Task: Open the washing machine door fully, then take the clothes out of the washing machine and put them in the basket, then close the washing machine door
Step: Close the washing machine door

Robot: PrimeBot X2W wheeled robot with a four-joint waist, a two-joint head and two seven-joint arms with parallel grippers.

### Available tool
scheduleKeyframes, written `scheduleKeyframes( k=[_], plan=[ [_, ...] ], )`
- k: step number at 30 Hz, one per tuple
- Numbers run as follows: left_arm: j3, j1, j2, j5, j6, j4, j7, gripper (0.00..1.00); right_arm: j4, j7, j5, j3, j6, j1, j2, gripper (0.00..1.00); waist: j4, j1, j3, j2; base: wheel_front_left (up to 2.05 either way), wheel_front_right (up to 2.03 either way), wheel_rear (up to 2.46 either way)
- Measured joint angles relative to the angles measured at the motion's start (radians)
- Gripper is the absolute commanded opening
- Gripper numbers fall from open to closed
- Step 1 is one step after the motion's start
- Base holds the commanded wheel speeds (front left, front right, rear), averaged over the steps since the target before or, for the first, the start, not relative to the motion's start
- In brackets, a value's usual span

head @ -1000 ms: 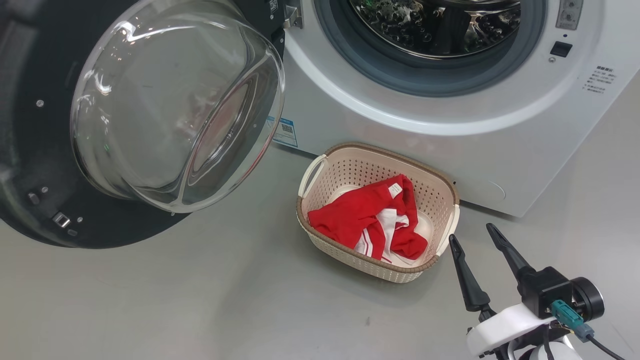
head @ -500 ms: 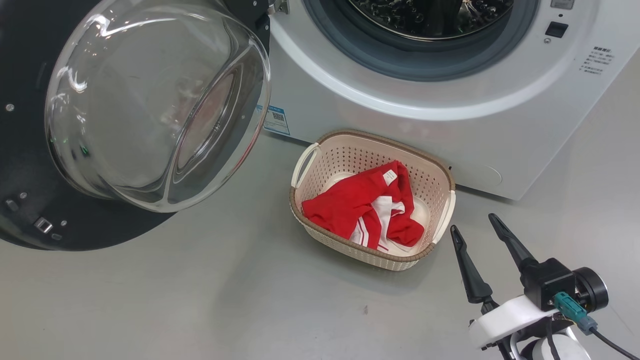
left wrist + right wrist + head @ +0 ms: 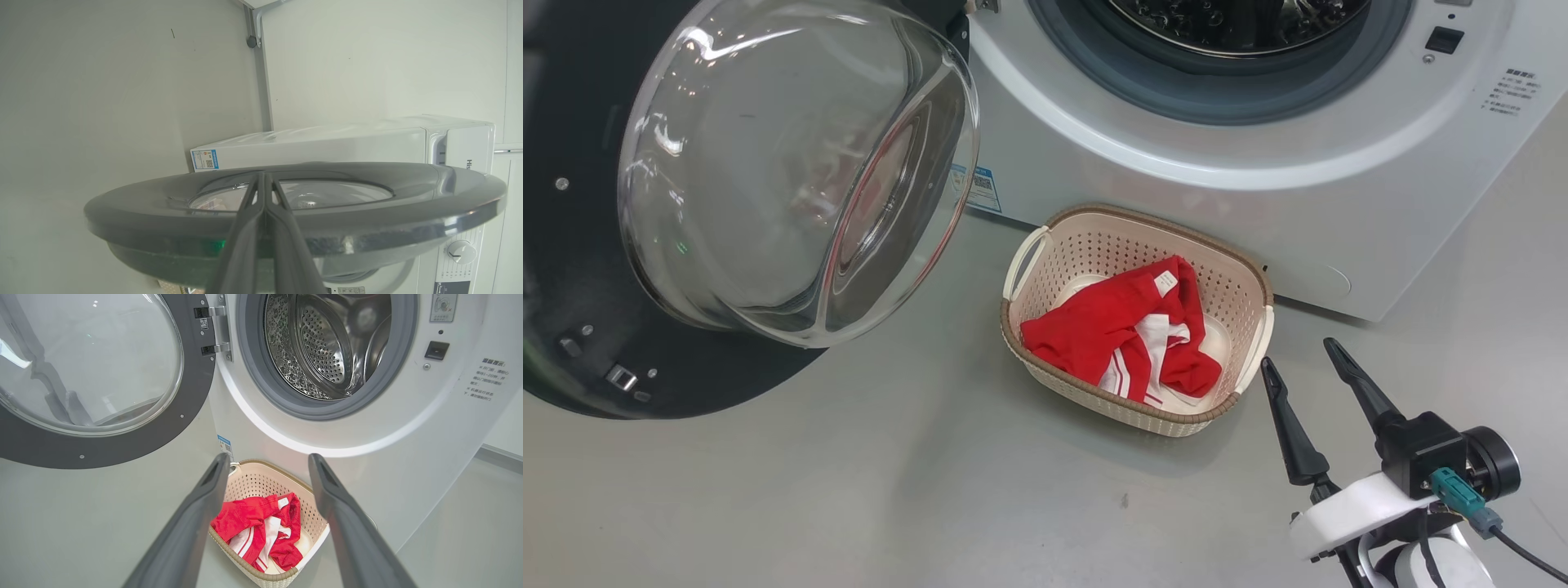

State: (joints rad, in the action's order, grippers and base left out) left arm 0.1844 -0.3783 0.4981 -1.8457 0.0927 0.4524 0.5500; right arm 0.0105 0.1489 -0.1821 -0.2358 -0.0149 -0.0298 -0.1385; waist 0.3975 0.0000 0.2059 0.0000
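The washing machine door [image 3: 792, 171] stands swung open at the left, its clear glass bowl bulging out of the black rim [image 3: 572, 269]. The washing machine [image 3: 1176, 188] shows its steel drum [image 3: 327, 355] with no clothes visible inside. The red and white clothes [image 3: 1111, 335] lie in the cream basket [image 3: 1127, 219] on the floor in front of the machine. My right gripper [image 3: 1298, 355] hangs open just right of the basket, with nothing between its fingers. In the left wrist view my left gripper [image 3: 262, 177] is shut, its fingers lying across the outer face of the door rim [image 3: 367, 196].
Grey floor [image 3: 890, 490] spreads in front of the machine and around the basket. The open door reaches well out over the floor at the left. A pale wall [image 3: 102, 102] stands beside the machine.
The head camera has shifted a little, so the whole picture moved. The door has swung a little, while the basket and the clothes keep their places. My right gripper stays open beside the basket.
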Motion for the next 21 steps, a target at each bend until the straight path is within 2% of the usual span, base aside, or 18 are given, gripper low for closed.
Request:
scheduleKeyframes(
  k=[21],
  plan=[
    [-0.044, 0.003, -0.021, -0.065, -0.095, 0.008, 0.193, 0.00, -0.003, -0.004, 0.000, 0.000, 0.008, 0.001, -0.001, 1.00, 0.011, 0.0000, -0.001, 0.0000, 0.00, 0.00, 0.00]
  ],
)
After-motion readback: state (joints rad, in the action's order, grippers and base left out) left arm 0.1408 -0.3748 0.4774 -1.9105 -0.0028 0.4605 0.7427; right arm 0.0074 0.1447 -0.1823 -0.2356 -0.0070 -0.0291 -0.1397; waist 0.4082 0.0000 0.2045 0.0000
